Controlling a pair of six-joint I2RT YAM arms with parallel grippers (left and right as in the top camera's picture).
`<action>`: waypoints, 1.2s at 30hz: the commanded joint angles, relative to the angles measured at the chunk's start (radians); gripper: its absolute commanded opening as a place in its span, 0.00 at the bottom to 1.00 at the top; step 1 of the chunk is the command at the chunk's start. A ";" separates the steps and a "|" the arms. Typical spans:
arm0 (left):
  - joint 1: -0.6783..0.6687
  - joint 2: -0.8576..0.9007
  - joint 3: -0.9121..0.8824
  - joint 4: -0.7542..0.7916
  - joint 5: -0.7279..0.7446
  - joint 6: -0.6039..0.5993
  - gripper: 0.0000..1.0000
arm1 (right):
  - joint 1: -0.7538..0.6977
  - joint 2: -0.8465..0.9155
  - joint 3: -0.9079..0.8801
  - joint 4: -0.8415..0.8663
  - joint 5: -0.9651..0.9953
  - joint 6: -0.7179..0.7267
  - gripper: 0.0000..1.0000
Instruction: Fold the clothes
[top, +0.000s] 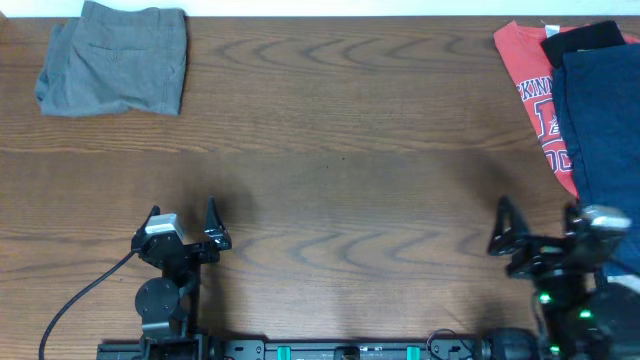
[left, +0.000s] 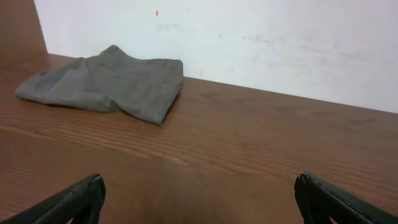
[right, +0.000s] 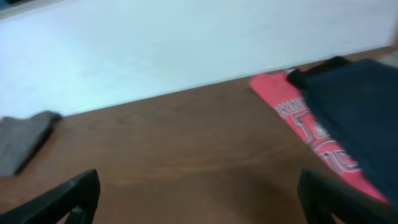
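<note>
Overhead camera shows the grey shorts (top: 115, 58) lying folded at the far left corner of the table (top: 340, 150). I judge the next piece must come from the pile at the far right: a navy garment (top: 600, 120) on top, with a black garment (top: 585, 38) and a red printed T-shirt (top: 530, 100) under it. The left gripper (top: 183, 215) and right gripper (top: 540, 228) both stand wide, holding nothing (near the front edge). The right one should pinch only the navy edge, or the lower layers may drag along.
</note>
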 joint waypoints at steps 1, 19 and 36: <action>-0.003 -0.006 -0.020 -0.029 0.005 0.016 0.98 | -0.018 -0.106 -0.190 0.109 -0.118 -0.001 0.99; -0.003 -0.006 -0.020 -0.029 0.005 0.016 0.98 | -0.034 -0.227 -0.514 0.422 -0.156 -0.034 0.99; -0.003 -0.006 -0.020 -0.029 0.005 0.016 0.98 | -0.033 -0.227 -0.616 0.610 -0.175 -0.342 0.99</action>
